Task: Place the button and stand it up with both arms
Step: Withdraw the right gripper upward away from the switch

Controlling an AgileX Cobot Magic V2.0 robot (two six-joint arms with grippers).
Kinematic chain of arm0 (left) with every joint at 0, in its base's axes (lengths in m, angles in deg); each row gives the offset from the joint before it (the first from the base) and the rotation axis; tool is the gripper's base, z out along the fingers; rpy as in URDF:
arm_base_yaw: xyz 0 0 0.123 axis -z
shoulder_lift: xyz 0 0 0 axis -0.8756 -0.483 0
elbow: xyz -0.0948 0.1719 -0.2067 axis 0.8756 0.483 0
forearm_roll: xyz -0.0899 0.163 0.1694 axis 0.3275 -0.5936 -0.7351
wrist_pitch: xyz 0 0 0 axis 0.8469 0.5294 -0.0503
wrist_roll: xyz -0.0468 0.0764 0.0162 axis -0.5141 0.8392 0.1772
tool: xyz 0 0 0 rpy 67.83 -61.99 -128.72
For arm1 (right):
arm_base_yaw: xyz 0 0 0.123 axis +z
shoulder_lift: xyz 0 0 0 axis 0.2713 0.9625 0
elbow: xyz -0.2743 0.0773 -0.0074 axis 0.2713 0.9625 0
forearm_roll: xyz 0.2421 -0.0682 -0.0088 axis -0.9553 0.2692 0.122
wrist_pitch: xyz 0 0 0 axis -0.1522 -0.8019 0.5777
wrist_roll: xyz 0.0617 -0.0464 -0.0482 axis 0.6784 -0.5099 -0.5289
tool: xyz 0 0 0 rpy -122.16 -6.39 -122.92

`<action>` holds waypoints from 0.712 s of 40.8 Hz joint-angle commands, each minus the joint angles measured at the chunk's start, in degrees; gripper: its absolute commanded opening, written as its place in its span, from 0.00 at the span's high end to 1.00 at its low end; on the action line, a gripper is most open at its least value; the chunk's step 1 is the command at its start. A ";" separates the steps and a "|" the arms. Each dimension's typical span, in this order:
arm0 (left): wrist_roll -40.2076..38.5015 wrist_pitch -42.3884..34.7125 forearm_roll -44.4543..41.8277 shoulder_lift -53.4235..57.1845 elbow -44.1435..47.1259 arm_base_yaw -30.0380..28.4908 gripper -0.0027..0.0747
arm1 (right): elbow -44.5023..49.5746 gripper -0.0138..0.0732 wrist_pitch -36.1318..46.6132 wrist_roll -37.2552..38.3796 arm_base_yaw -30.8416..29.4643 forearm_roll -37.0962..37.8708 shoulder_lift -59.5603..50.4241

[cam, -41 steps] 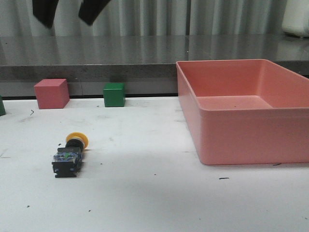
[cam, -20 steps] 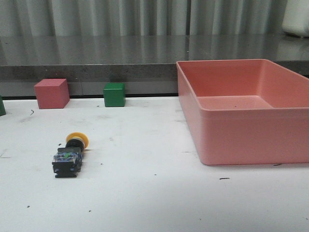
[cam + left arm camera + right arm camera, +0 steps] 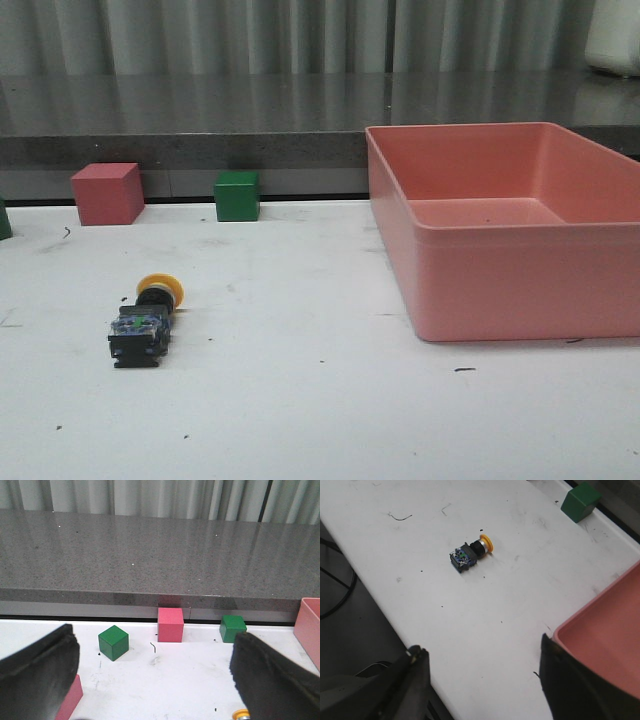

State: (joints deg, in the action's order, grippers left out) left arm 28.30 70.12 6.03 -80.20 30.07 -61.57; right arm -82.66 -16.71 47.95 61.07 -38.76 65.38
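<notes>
— Grey curtains are hanging behind a dark stone ledge, and below it the white surface (image 3: 320, 400) is carrying everything. Where is the button sitting?

— The button (image 3: 143, 322) is lying on its side toward the left of the surface, its yellow cap pointing away toward the ledge and its black body with the translucent base facing the front camera. Nothing is touching it.

— And the cubes?

— A red cube (image 3: 107, 193) and a green cube (image 3: 237, 195) are standing along the far edge, well apart from the button. The left wrist camera is also showing a second green cube (image 3: 113, 642) further left. A pink bin (image 3: 520, 270) is occupying the right side.

— What are the claws doing?

— The left claw (image 3: 155, 680) is hanging spread wide, gripping nothing, looking toward the cubes. The right claw (image 3: 480, 680) is likewise gaping and bare, hovering high near the bin, with the button well away from it.
</notes>
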 commanded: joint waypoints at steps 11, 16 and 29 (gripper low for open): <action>-0.05 -4.96 0.13 -0.76 -1.93 0.42 0.19 | 14.40 0.28 9.41 -0.74 -0.29 0.69 -20.81; -0.05 -4.96 0.13 -0.76 -1.93 0.42 0.19 | 17.21 0.28 10.50 -0.74 -0.29 0.69 -26.66; -0.05 -6.26 0.25 -0.76 -1.93 0.42 0.19 | 18.56 0.28 10.12 -0.74 -0.29 0.69 -30.60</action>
State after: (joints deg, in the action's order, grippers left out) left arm 28.30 69.34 6.03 -80.20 30.07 -61.57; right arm -62.79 -11.13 47.91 61.07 -38.51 34.52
